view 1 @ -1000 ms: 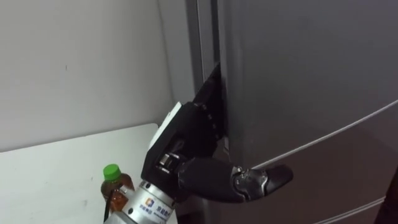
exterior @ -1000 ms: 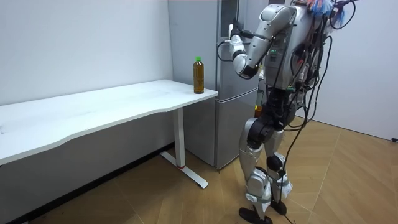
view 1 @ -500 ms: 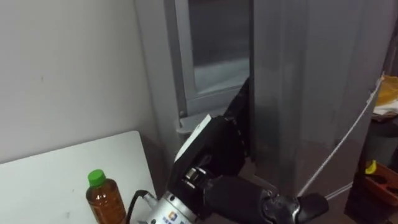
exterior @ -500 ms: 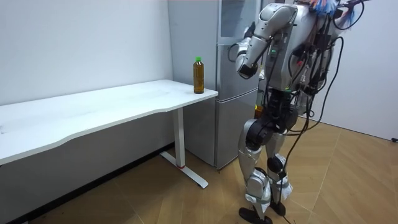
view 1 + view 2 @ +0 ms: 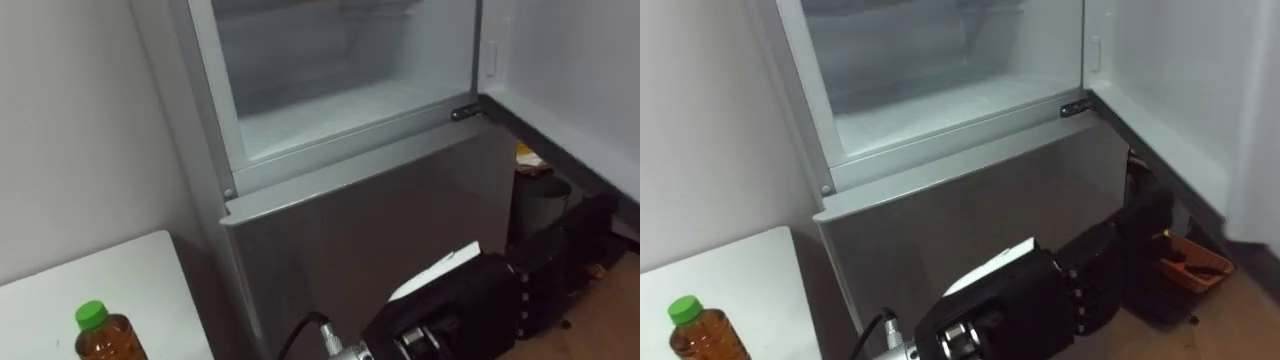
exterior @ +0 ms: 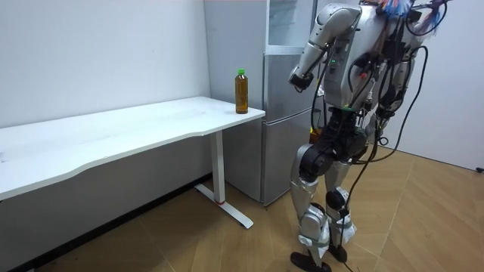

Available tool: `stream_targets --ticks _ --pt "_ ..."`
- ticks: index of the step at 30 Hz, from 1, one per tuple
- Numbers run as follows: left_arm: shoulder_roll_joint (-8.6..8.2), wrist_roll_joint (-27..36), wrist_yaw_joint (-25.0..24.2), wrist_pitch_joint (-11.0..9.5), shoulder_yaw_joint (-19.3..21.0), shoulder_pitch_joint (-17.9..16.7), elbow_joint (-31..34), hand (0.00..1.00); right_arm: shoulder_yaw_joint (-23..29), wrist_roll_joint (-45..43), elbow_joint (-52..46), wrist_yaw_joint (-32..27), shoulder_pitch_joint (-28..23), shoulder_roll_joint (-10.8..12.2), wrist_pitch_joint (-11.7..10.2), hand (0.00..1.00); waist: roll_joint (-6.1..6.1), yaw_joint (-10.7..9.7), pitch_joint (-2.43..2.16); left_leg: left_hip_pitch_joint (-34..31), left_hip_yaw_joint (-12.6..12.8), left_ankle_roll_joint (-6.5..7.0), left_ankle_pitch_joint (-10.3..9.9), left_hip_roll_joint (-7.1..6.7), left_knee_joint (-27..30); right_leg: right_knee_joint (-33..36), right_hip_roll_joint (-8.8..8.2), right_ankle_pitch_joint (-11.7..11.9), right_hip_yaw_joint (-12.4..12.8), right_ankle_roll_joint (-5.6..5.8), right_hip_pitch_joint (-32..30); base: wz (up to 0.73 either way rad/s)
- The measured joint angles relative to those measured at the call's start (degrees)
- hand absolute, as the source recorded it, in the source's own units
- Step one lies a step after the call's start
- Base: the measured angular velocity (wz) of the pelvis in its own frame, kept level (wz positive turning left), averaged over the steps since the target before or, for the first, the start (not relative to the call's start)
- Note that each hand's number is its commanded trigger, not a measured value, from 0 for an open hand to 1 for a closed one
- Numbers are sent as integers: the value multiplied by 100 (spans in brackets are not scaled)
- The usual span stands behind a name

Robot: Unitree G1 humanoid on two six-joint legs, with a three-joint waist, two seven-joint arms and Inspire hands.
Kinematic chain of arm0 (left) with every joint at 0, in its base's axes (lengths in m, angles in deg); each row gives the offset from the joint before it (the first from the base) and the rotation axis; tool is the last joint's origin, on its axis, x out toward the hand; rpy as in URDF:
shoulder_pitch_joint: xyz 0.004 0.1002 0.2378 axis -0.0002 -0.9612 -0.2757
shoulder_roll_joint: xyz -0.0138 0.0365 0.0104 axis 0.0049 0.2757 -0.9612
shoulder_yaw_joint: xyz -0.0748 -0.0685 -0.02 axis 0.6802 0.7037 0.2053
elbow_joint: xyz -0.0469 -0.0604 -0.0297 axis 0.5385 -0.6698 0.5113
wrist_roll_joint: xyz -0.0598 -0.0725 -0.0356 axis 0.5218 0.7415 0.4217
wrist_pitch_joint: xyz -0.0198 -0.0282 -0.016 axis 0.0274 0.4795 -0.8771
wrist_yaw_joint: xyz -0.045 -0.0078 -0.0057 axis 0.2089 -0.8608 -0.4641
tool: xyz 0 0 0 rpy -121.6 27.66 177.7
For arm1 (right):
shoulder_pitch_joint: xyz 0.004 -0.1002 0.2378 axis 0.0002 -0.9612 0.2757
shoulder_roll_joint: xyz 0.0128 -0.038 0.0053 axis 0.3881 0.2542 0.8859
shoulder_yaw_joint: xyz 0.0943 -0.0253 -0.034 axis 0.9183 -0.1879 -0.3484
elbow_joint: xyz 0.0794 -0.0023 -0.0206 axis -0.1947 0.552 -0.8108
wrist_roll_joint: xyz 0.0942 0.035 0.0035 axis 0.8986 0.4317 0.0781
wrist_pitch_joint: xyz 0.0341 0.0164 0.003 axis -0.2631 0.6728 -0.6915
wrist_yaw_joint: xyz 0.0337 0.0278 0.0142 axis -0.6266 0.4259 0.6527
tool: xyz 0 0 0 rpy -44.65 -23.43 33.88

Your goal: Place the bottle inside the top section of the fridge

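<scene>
Amber bottle on the counter, upper fridge open: wrap your left robot hand, grip state unclear, round its middle.

left hand out front (back upward)

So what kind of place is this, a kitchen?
Probably a plain test room or office rather than a real kitchen: a grey fridge with its upper door open stands beside a white desk holding one bottle, on a wood floor.
</scene>
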Motion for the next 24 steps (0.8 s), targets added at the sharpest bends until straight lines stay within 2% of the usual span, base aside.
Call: stream_targets --ticks 4,7,12,21,24 --pt "9 0 -33 0 -1 0 0 0 -131 129 1 -13 0 -4 -12 0 -28 -1 5 1 4 -10 3 0 -15 0 2 -31 0 -1 -5 0" --pt "12 0 -37 0 -5 0 0 0 -175 182 -2 -14 4 -3 -13 0 -72 0 32 -4 12 -16 1 0 -41 -1 5 -41 0 -3 -20 0" --pt "13 0 -40 0 -49 0 0 0 -260 224 -17 -13 22 -5 -30 0 -106 4 45 -40 13 -31 -7 -1 -45 -16 10 -58 0 -2 -62 0" --pt "19 -4 2 0 -53 0 0 0 -360 207 -17 -27 29 -13 -72 0 -123 96 33 -20 6 -58 -8 -4 -113 -25 14 -70 -5 -9 -53 0" --pt "68 -6 25 0 -51 0 0 0 -386 206 -15 -26 49 -18 -88 0 -126 115 32 -20 -4 -59 -9 -5 -106 -32 14 -82 -19 -11 -54 1"
